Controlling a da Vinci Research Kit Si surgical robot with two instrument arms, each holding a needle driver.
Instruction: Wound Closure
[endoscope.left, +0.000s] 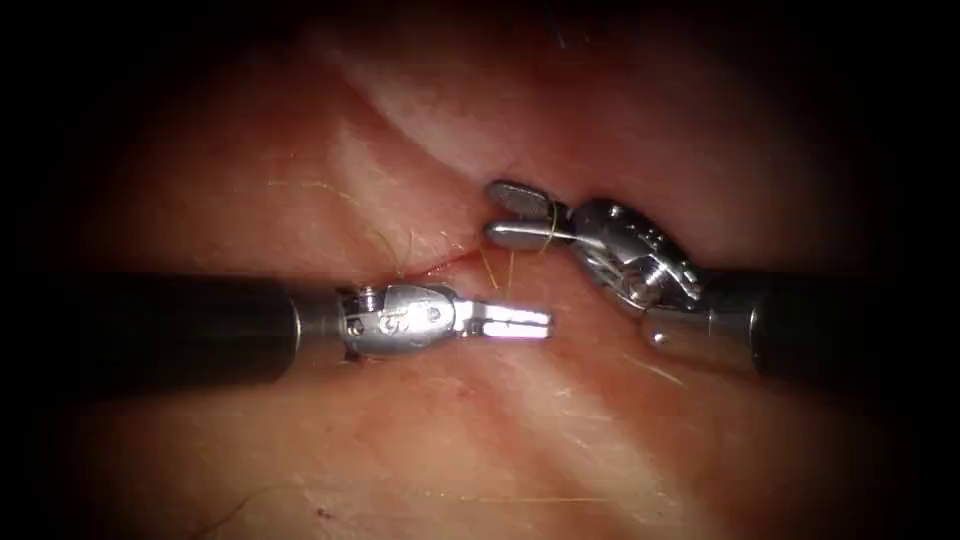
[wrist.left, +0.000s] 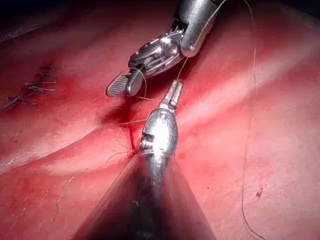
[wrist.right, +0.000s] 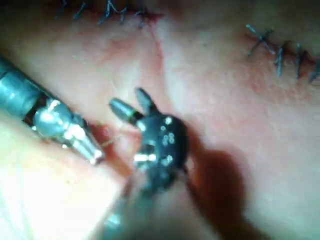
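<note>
The cut runs across the tissue as a thin red line, with red fluid around it. My left tool lies just below the cut with its jaws shut, and thin golden thread leads down to them. In the left wrist view the thread rises from the left tool's tip. My right tool hovers on the right of the cut with its jaws open. A loop of thread lies around its lower jaw. The right wrist view has the right tool open beside the left tool.
Finished dark stitches lie farther along the tissue. A long slack strand of thread trails over the tissue. Another loose strand lies near the front. Short thread ends stick up at the cut.
</note>
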